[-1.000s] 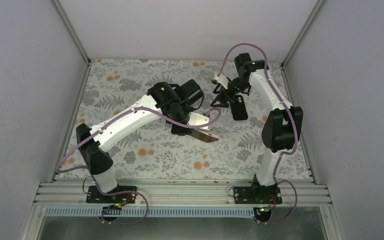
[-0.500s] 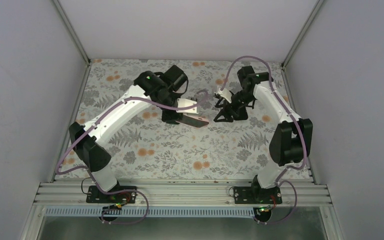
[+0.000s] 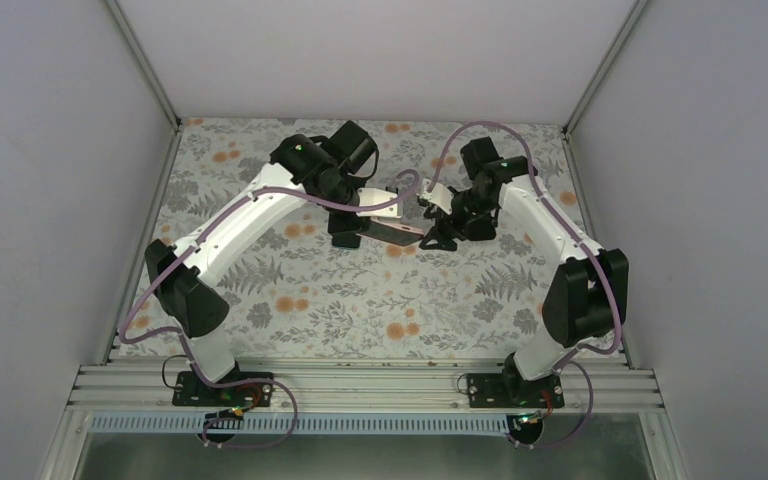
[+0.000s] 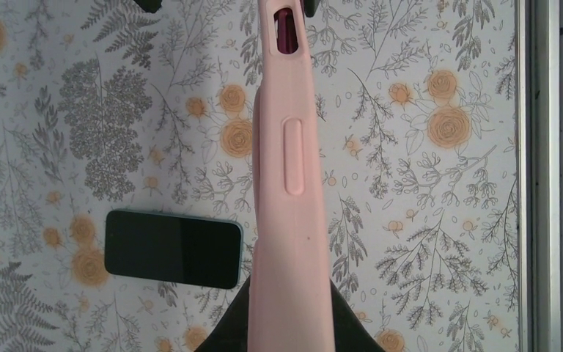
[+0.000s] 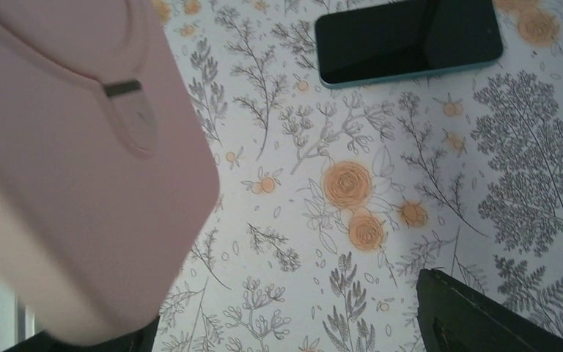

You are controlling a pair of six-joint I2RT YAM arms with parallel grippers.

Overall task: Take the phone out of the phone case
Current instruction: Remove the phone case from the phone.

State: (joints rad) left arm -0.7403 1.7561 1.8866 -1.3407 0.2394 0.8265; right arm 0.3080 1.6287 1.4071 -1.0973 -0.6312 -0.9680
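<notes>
Left gripper [image 4: 289, 330] clamps the pink phone case [image 4: 287, 183], centre frame. Right gripper [image 5: 286, 330] stands spread at its tip; the phone [image 4: 172, 248] lies lower left.

no legible text or labels

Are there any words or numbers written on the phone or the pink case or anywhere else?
There are none that can be read in any view.
The phone has a dark, blank screen.
The pink case is plain, with only a raised side button and cut-out slots.
The tablecloth shows only printed flowers and ferns.
</notes>
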